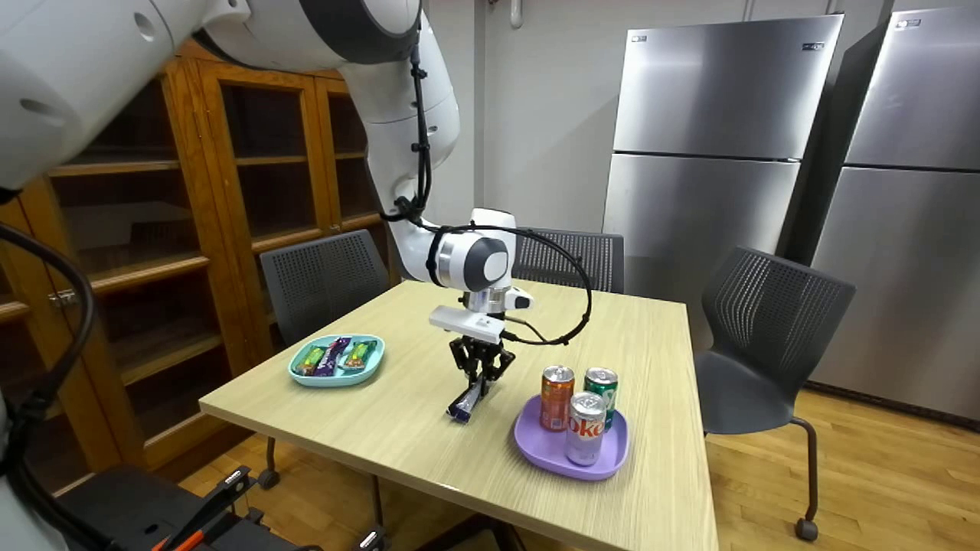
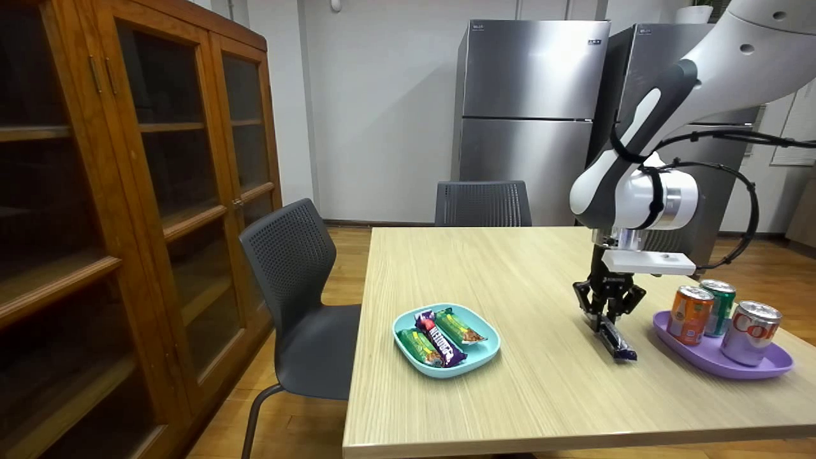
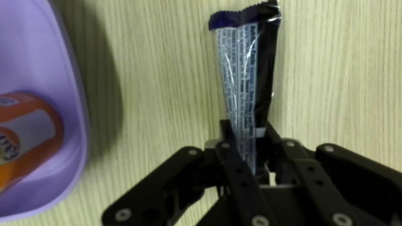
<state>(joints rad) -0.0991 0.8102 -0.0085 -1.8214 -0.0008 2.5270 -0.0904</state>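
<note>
In an exterior view: pincer [image 1: 479,380] closed onto a dark-wrapped bar [image 1: 463,405], just above or on the surface [image 1: 406,344] (lift not resolvable). Purple tray [image 1: 540,453] with three cans [image 1: 556,402] just beside.

In an exterior view: bar's long end juts from the pincer; teal tray [image 2: 482,349] with wrapped snacks [image 2: 440,341] well apart.

Wrist view: printed panel [image 3: 240,78] up, fingers [image 3: 232,160] along both flanks, grip off-centre. Judged risks: slick film and the lopsided hold could let the bar pivot or slide out; a low swing tray-ward could clip the purple tray and rock the cans.
</note>
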